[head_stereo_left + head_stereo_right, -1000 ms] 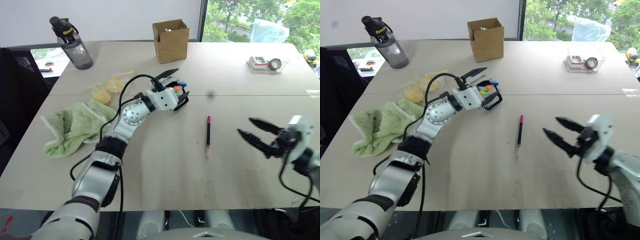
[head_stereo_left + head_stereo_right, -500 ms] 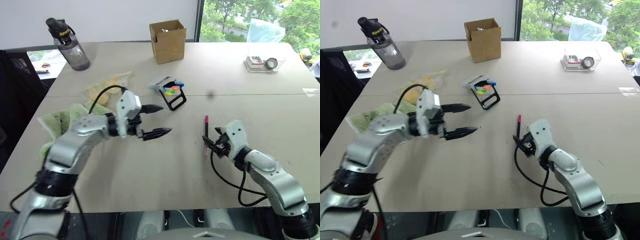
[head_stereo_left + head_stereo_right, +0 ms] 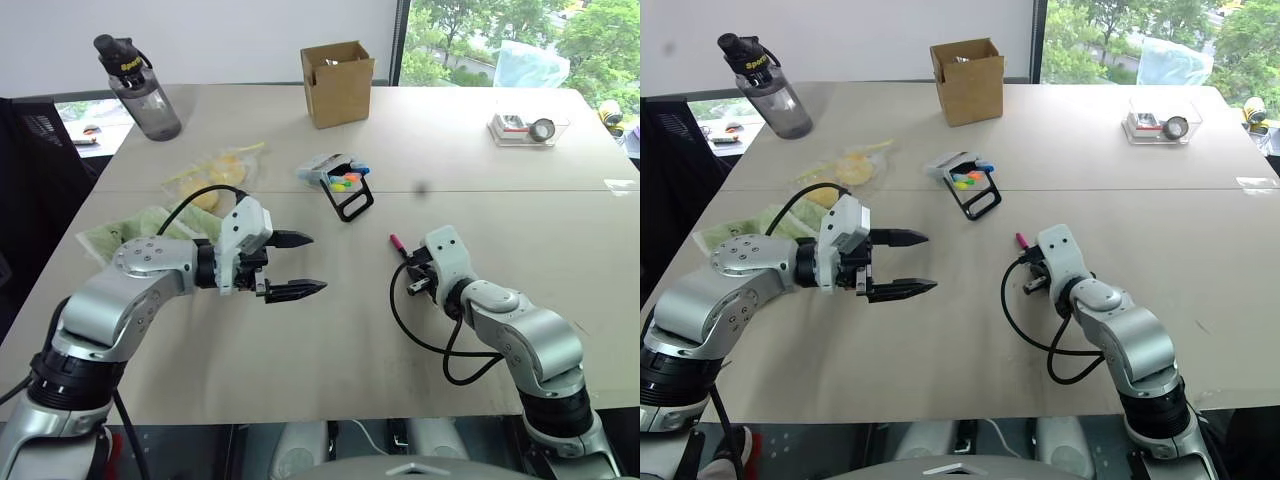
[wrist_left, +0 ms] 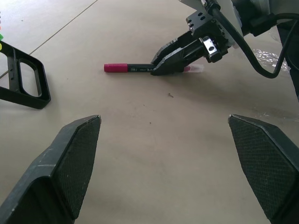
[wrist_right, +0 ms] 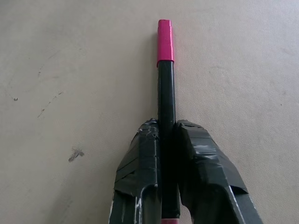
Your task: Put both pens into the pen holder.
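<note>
- Pink-capped pen [image 5: 166,93] first: clamped by its black barrel between the right gripper's [image 4: 161,66] two fingers, pink cap poking out past the fingertips [image 5: 145,135], barrel low over the table [image 3: 300,380] — touching or just off it, can't tell.
- Now going left to right: grey water bottle [image 3: 142,88] at the far left corner, well away from both sets of jaws.
- Green towel [image 3: 125,232] next, tucked behind the left arm, with a clear bag of something yellow [image 3: 212,180] just beyond it.
- Left gripper [image 3: 297,266] hanging over bare table, jaws spread wide, nothing between them; fingers aimed across toward the right gripper.
- Pen holder [image 3: 338,182] lying on its side beyond the left jaws, black loop frame toward the robot, colourful tips at its mouth; apart from both grippers.
- Cardboard box [image 3: 338,82] farther back, standing open.
- Right gripper sitting between the left jaws and the table's right side, shut tight on the pen, no gap visible either side of the barrel.
- Clear tray [image 3: 533,127] with tape rolls way off at the far right, nowhere near either jaw.
- Second pen: can't make it out for sure, maybe among those tips in the holder.
</note>
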You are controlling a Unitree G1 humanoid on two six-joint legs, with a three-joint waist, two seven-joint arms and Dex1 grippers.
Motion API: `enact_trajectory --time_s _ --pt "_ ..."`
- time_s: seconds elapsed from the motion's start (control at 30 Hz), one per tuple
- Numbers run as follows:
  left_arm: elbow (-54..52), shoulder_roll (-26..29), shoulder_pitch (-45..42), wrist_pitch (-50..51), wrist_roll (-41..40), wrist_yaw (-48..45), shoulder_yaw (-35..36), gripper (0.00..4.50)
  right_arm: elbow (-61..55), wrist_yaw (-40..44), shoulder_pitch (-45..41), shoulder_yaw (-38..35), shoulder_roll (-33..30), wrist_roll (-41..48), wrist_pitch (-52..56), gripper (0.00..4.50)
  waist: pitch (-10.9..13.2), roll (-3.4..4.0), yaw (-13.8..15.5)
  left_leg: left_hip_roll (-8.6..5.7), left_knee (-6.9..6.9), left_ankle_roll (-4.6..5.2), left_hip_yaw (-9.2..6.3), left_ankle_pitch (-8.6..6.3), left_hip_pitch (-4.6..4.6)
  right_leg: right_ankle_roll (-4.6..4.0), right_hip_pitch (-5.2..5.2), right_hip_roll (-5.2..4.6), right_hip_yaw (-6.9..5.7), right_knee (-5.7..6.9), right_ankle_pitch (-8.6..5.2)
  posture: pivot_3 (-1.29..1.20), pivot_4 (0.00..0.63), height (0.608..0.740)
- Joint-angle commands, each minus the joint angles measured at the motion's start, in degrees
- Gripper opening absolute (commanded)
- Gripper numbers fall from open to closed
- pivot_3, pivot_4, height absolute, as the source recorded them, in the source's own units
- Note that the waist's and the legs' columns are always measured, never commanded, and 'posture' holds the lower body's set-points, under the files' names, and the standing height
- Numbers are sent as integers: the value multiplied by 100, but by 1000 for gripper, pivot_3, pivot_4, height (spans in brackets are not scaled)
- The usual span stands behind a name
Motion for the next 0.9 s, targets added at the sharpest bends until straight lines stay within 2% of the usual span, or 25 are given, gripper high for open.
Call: enact_trajectory --time_s 0.03,0.1,0.27,0.4,0.5,0.7,0.73,0.77,0.9 --pt "122 -785 -180 245 -683 598 503 4500 7 -60 156 -119 -123 -100 56 23 -1 -1 20 -1 0 0 0 0 0 0 0 -1 0 -1 0 0 150 736" --pt "223 -1337 -148 456 -942 1032 595 4500 -62 70 162 -226 -76 -34 -505 23 -3 -5 35 -3 1 2 -2 -1 -2 1 1 -3 0 -2 0 0 150 736" --pt "493 -2995 -6 883 -2182 2273 1124 4500 -397 822 374 -508 163 482 -2172 23 0 -13 -20 -2 3 9 -4 -5 -6 3 -1 -6 2 -1 2 0 150 736" --pt "644 -3801 11 925 -2711 2859 1339 4500 -637 1630 595 -396 101 926 -3101 23 0 -12 -49 4 0 9 -13 -5 -2 2 -1 -4 0 3 2 0 150 736" --pt "682 -4198 -47 953 -2884 3094 1289 4500 -746 1873 702 -314 118 1195 -3310 23 1 -11 -46 4 1 11 -21 -6 -3 1 0 2 -6 5 2 0 150 736" --pt "612 -4330 -24 1101 -2916 3068 1032 4500 -780 2079 671 -311 146 1594 -3543 23 1 -12 -37 -3 1 9 -21 -5 0 0 3 4 -6 5 2 0 150 736" --pt "588 -4329 -17 1123 -2904 3040 989 3993 -779 2092 665 -308 131 1644 -3553 23 1 -12 -37 -3 2 8 -21 -4 -1 0 3 4 -6 4 2 0 150 736" --pt "571 -4340 -9 1136 -2909 3029 967 3768 -778 2102 661 -300 112 1681 -3563 23 1 -12 -37 -3 1 8 -21 -4 -1 0 3 5 -6 4 2 0 150 736" --pt "526 -4337 16 1221 -2997 2954 889 1832 -770 2109 654 -276 58 1774 -3556 23 1 -12 -36 -3 1 1 -21 0 -2 -1 3 5 -6 2 2 0 150 736"
